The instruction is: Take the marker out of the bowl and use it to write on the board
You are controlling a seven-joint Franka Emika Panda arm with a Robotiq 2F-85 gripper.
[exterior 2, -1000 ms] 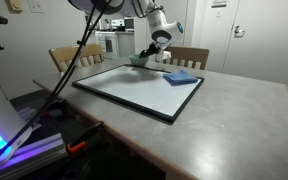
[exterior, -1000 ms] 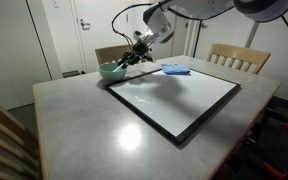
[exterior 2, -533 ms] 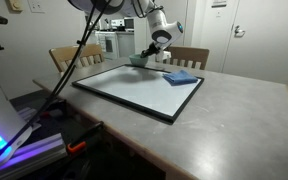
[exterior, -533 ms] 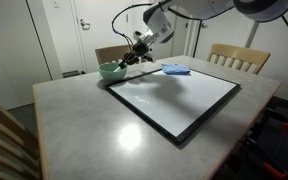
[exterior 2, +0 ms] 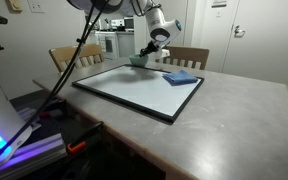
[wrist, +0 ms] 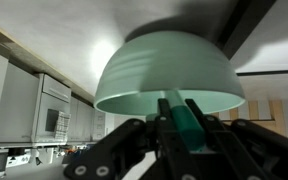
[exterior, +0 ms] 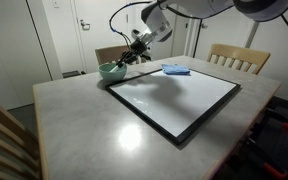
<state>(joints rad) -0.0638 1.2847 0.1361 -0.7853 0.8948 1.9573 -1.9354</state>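
Observation:
The pale mint-green bowl [exterior: 108,70] sits on the grey table just off the board's far corner; it also shows in the other exterior view [exterior 2: 138,61]. In the wrist view the bowl [wrist: 169,65] fills the middle, picture inverted. My gripper [exterior: 125,60] [exterior 2: 148,55] hangs at the bowl's rim. Its fingers [wrist: 184,130] are shut on the marker [wrist: 190,122], a short teal-green stick that reaches to the bowl's rim. The marker is too small to make out in the exterior views. The board [exterior: 179,95] [exterior 2: 139,88] lies flat with a white face and black frame.
A flat blue cloth [exterior: 175,69] [exterior 2: 182,77] lies on the board's far edge. Wooden chairs [exterior: 234,56] [exterior 2: 69,57] stand around the table. The arm's black cable [exterior 2: 79,60] hangs down at the table's side.
The gripper has shifted slightly along the bowl's rim and closed on the marker. The bowl, the cloth and the board have not moved.

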